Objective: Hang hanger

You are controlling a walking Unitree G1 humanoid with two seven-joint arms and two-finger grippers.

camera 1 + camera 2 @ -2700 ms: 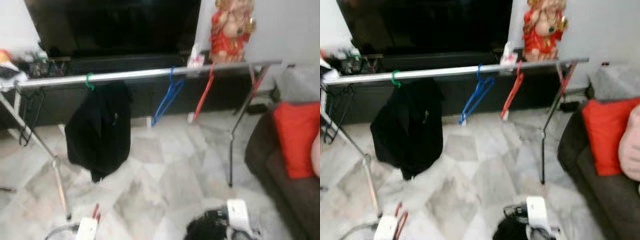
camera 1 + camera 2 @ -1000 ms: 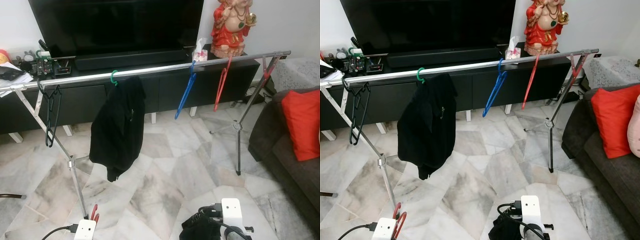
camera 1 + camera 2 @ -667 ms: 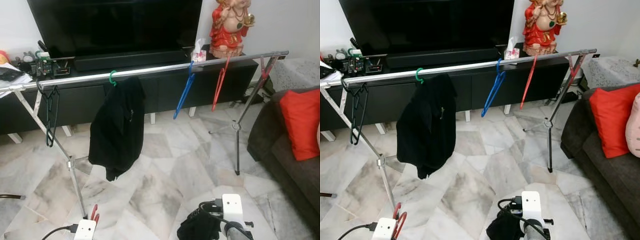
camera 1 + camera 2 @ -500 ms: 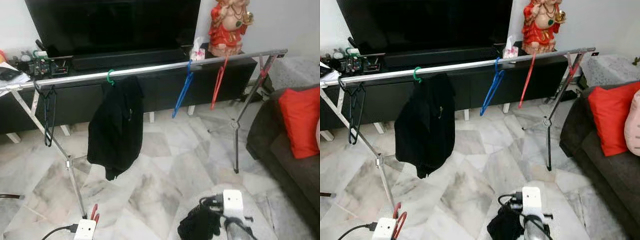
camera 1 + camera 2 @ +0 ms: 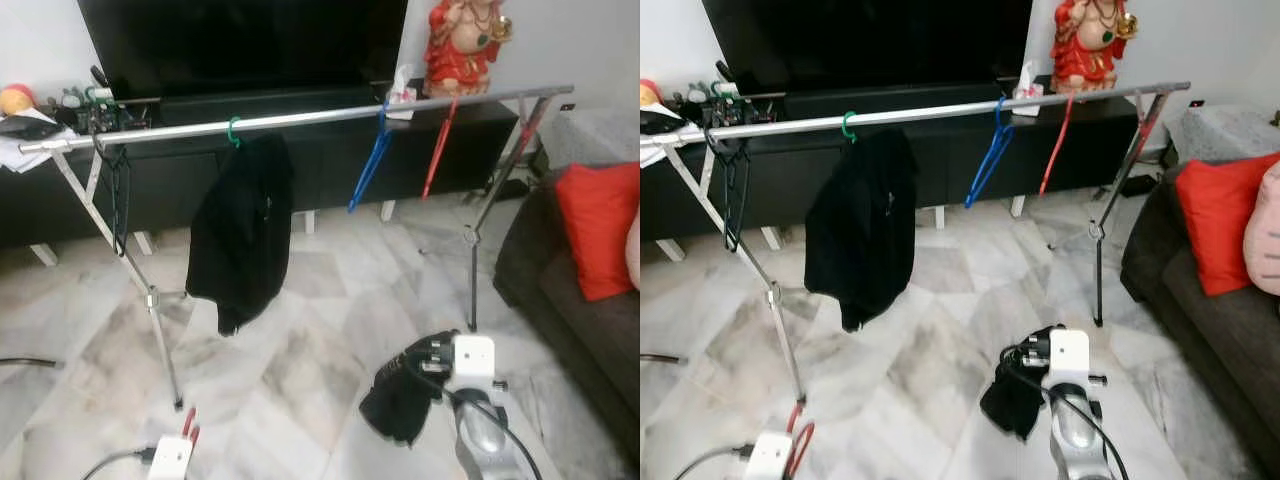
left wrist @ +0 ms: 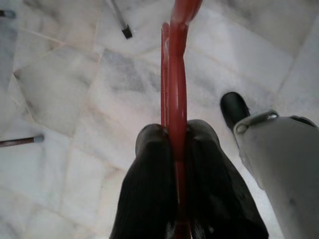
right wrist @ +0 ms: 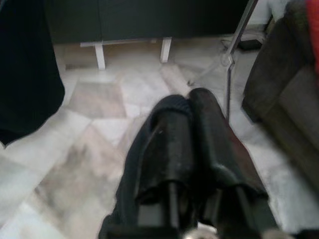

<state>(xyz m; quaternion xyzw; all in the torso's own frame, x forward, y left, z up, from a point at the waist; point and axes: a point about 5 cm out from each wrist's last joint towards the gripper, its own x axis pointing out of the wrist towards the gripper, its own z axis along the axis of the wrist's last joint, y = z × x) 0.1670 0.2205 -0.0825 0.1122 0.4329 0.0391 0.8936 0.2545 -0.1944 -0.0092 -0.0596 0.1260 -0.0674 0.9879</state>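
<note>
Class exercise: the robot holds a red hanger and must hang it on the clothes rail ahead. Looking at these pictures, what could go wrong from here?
1. The left gripper pinches the red hanger only on its thin edge, so it may twist or slip when lifted.
2. The rail already carries a black garment, a blue hanger and others; the hook could snag them.
3. The splayed rack leg stands between robot and rail; an approach could knock it.

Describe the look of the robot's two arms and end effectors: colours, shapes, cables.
The right end effector has two long black fingers with rounded tips and a ribbed, matte surface. Behind it sits a white boxy wrist block with a looping black cable, on a silver arm. The left end effector has the same black ribbed fingers, and its wrist carries a white block with a black cable.
</note>
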